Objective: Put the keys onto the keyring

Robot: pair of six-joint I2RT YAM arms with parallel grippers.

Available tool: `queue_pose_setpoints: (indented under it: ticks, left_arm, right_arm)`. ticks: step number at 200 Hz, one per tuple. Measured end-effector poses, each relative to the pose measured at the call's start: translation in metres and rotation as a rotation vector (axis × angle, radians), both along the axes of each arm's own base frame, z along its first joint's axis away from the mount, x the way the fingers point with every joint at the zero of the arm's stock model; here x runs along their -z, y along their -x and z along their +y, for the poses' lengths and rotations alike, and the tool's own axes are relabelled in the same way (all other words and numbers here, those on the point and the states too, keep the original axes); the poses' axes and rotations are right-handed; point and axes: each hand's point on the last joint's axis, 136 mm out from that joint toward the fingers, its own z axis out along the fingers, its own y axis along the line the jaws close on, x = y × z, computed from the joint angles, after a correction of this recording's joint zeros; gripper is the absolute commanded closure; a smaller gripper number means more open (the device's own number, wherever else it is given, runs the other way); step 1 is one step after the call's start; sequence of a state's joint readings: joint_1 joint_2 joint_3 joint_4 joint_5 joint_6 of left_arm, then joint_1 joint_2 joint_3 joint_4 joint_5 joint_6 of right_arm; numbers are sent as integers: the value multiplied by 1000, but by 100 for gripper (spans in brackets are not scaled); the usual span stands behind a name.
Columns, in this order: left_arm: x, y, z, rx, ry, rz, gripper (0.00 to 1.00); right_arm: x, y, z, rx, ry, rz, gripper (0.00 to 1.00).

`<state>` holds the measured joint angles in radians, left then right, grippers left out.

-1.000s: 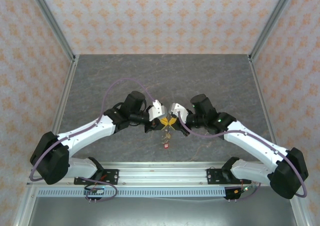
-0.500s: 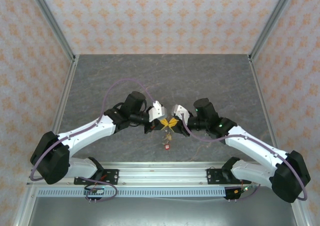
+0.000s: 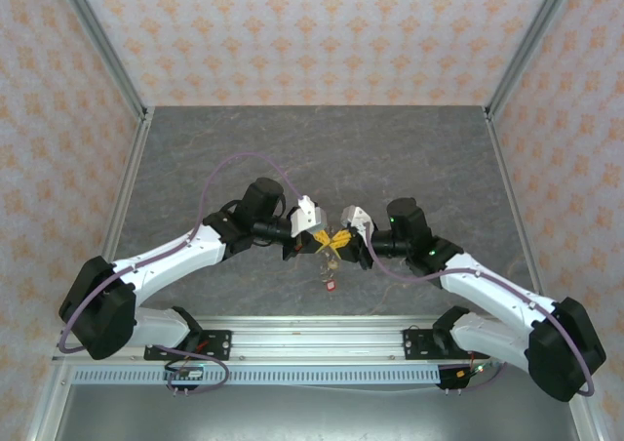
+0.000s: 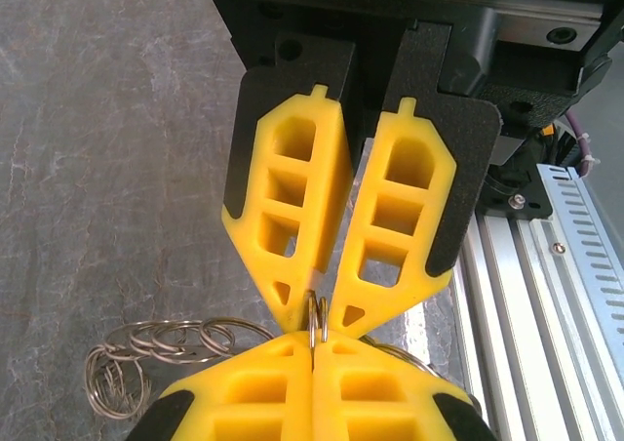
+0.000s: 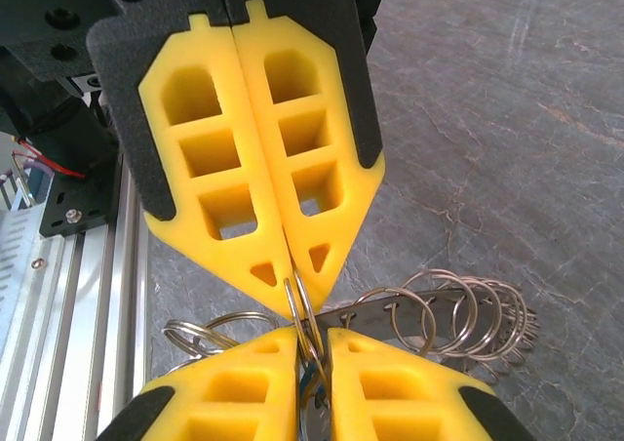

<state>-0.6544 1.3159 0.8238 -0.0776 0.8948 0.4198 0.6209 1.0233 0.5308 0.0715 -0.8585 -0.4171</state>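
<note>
Brightly, evenly lit from above the worktop (image 3: 322, 148). Only soft, faint shadows on it beneath the arms (image 3: 185, 251). Pale sheen on the aluminium rail (image 4: 531, 285) along its near edge. Sharp overhead; frame posts (image 3: 97, 46) at the worktop's corners leaning outward. Wrist views crisp, down to the veins of the worktop.

Dark grey, stone-veined surface (image 3: 322, 148) enclosed by pale walls bearing orange floral motifs (image 3: 312, 31), with a silver aluminium rail (image 3: 322, 336) at its near edge.
</note>
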Motion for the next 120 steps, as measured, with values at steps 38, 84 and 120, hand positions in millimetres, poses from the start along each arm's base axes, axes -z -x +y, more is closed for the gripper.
queue_pose_setpoints:
  ticks: [38, 84, 120]
  left_arm:
    - [-1, 0, 0, 2, 4, -2, 100]
    - [0, -1, 0, -3, -3, -2, 96]
    - [3, -1, 2, 2, -26, -21, 90]
  right_arm:
    - [-4, 0, 0, 2, -13, -8, 88]
    - [-2, 0, -1, 2, -4, -12, 98]
    - [-2, 0, -2, -8, 33, -11, 100]
